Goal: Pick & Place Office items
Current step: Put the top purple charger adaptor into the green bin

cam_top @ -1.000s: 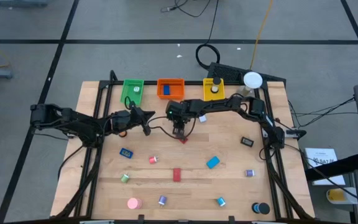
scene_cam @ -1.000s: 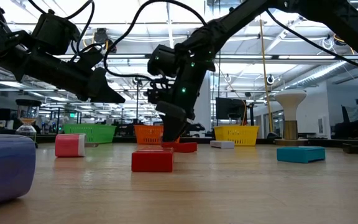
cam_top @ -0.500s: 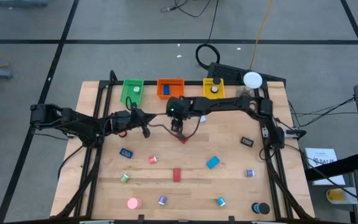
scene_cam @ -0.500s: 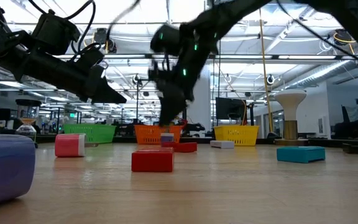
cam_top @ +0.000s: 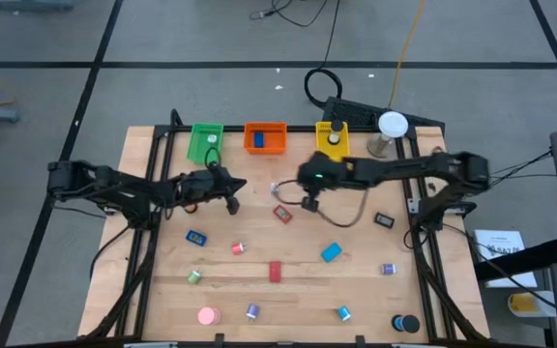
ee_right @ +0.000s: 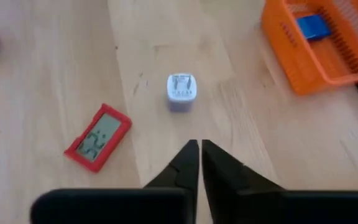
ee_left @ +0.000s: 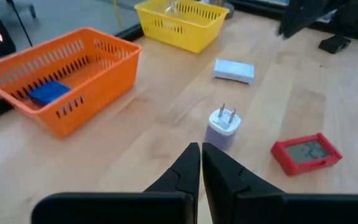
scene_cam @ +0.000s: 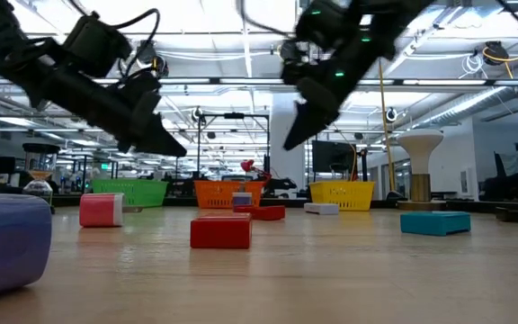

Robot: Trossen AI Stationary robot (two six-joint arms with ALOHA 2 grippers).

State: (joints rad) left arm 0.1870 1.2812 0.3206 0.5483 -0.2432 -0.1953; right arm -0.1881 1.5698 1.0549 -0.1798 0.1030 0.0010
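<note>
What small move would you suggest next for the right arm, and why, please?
Probably keep the right hand moving up and away from the white plug adapter: its fingers are shut and empty, and the adapter stands free on the table just ahead, beside the red timer.

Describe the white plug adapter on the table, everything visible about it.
The white plug adapter is a small, rounded, glossy plastic-looking cube standing on the bare wooden table, its two metal prongs pointing up. It sits apart from the red-framed little screen device beside it and from the orange tray. Nothing touches it: the left gripper and right gripper are both shut, off it.
</note>
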